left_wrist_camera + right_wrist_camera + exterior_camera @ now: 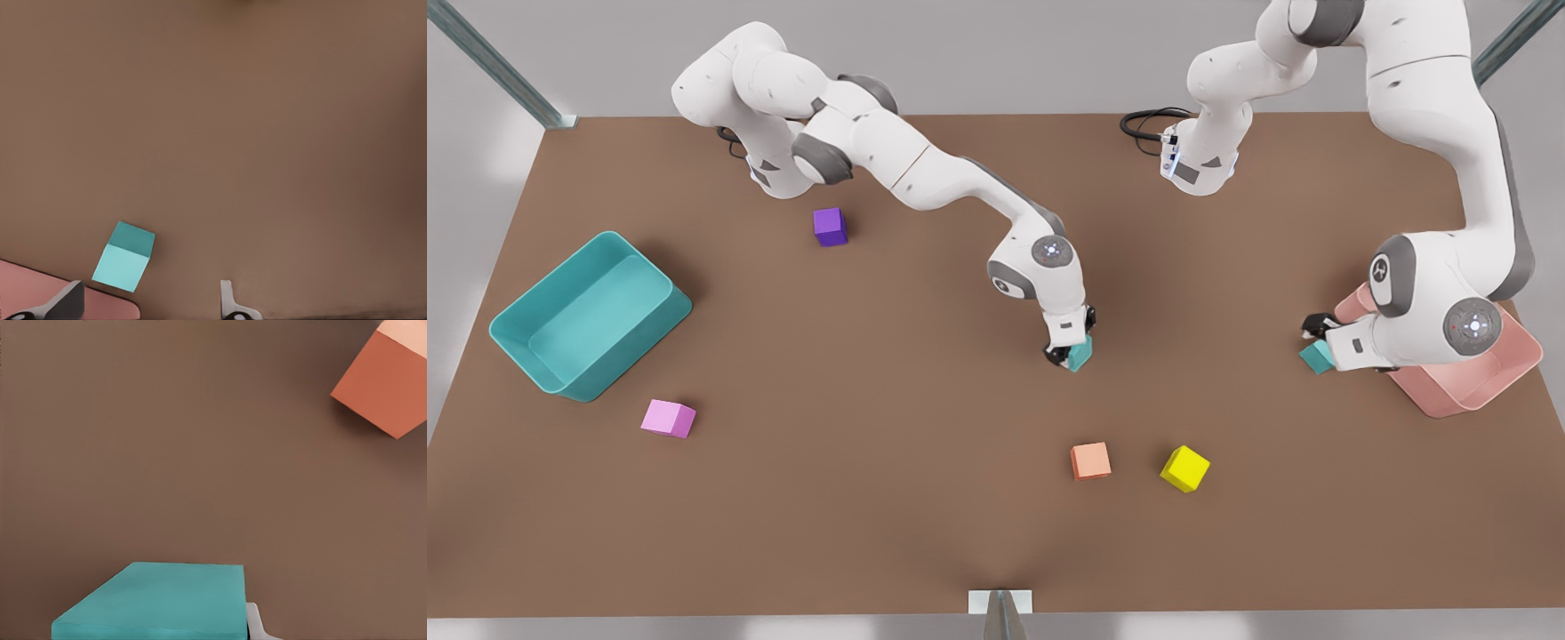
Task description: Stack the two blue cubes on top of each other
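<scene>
One blue cube sits tilted between the fingers of my right gripper near the table's middle. In the right wrist view this cube looms close, one finger pressed against its side. The other blue cube rests on the table at the front view's right, beside the pink bin. My left gripper hovers just by it, open. In the left wrist view that cube lies just ahead of the spread fingertips, off toward one of them.
A pink bin stands under the left arm, and its corner is seen from the left wrist. An orange cube and a yellow cube lie nearer the front edge. A teal bin, pink cube and purple cube occupy the front view's left.
</scene>
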